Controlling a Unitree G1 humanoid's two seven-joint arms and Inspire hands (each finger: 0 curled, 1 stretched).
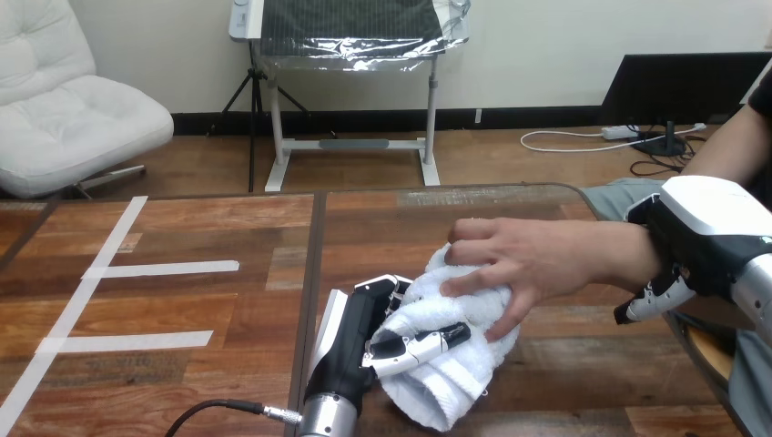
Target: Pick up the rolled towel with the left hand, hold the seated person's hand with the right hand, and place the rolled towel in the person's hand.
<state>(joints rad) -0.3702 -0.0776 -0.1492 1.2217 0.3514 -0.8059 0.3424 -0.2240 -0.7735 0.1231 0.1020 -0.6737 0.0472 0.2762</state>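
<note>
Nearest the camera, bottom centre: left hand (357, 332), wrapped round the rolled towel (441, 378), palm pressed to the roll's left flank, a finger laid across its top. Counted as a firm grasp, not a mere touch. Cannot tell whether lifted clear of the table (164, 391) or resting on it at the near end.

Just right of that hand and touching it: the towel itself, white, lying slantwise, near end toward the camera, far end tucked under the person's hand (523, 264). Palm down there, spread over the roll's upper end, fingertips draped onto the cloth. In contact, yet not closed round it.

Further right, at the view's edge: right hand (710, 228), set over the person's wrist (637, 250), white shell on top, fingers (654, 300) hooked beneath. Read as opening to let go of the wrist rather than the hand proper.

Progress, judged from the above: pick-up done; hold on the person done; towel brought up against the person's palm. Left to do: seat the roll properly within the person's grasp, then loosen the left hand and draw it off. Placement therefore well advanced but not finished.
</note>
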